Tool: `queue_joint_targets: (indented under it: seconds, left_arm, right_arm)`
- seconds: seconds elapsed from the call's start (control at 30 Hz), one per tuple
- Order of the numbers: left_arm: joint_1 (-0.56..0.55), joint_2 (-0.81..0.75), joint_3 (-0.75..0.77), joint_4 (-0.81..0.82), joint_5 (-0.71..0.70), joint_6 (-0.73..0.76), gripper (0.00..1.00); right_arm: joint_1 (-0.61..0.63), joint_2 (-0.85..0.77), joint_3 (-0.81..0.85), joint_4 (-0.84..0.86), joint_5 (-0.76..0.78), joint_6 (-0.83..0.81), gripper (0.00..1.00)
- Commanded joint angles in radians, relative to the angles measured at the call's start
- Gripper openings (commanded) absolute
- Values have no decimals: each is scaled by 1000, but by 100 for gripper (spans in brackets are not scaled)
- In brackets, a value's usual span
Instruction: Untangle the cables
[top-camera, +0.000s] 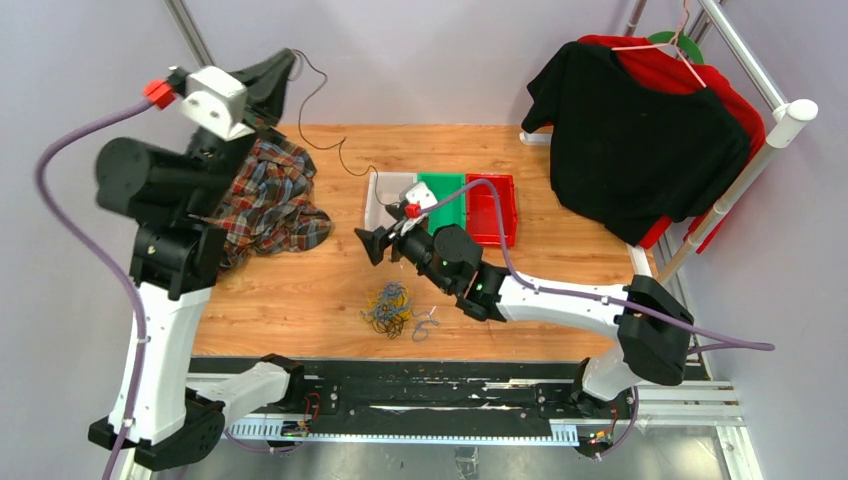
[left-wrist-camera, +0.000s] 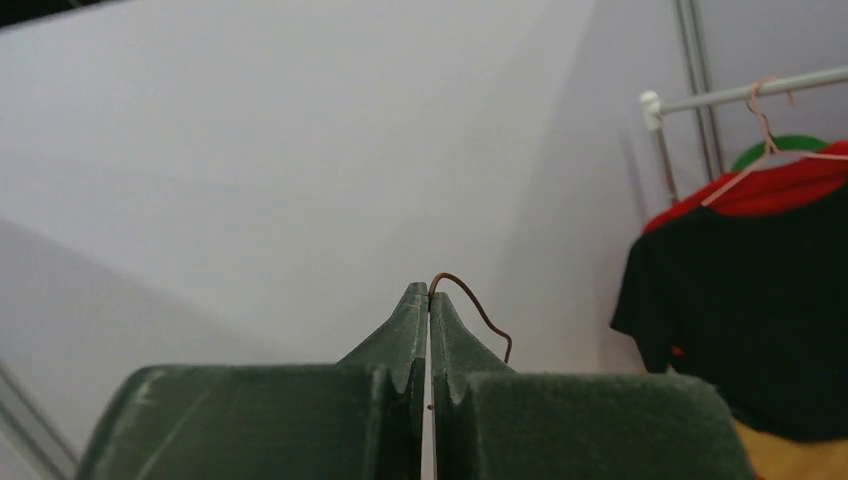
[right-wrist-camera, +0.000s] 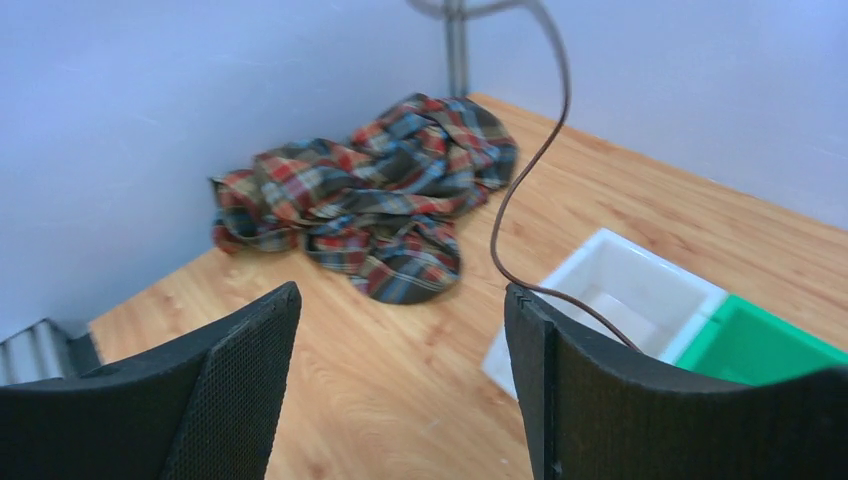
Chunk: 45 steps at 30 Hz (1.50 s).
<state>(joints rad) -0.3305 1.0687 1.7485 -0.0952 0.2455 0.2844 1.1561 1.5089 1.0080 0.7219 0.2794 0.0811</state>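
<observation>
A tangle of yellow, blue and dark cables (top-camera: 388, 308) lies on the wooden table (top-camera: 547, 268) near its front edge, with one pale loop (top-camera: 425, 325) just to its right. My left gripper (top-camera: 290, 58) is raised high at the back left. It is shut on one end of a dark brown cable (top-camera: 340, 150), which hangs down toward the white bin (top-camera: 378, 200). In the left wrist view the cable (left-wrist-camera: 475, 303) curls out from the shut gripper tips (left-wrist-camera: 429, 292). My right gripper (right-wrist-camera: 400, 310) is open and empty, well above the table left of the bins; the brown cable (right-wrist-camera: 520, 190) passes its right finger.
White, green (top-camera: 447, 190) and red (top-camera: 492, 208) bins stand side by side at mid table. A crumpled plaid shirt (top-camera: 270, 195) lies at the back left. A rack with black and red shirts (top-camera: 640, 130) stands at the right edge.
</observation>
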Motion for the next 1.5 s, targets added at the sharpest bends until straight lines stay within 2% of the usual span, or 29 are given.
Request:
queue_joint_targets:
  seconds: [0.0, 0.2, 0.47, 0.73, 1.07, 1.47]
  left_arm:
    - [-5, 7, -92, -12, 68, -133, 0]
    - [-7, 76, -131, 15, 74, -211, 0]
    - [-11, 188, -86, 28, 49, -209, 0]
    - [-12, 256, -51, 77, 7, -143, 0]
    - [-13, 364, 103, 96, -76, -74, 0]
    - [-25, 359, 10, 95, -73, 19, 0]
  right_arm:
    - [-99, 38, 35, -57, -40, 40, 73]
    - [-223, 67, 16, -70, -105, 109, 70]
    - [-303, 77, -13, -81, -167, 147, 64]
    - [-336, 77, -31, -95, -189, 159, 62]
    - [-352, 59, -76, -111, -199, 168, 58]
    - [-389, 30, -138, -121, -185, 191, 54]
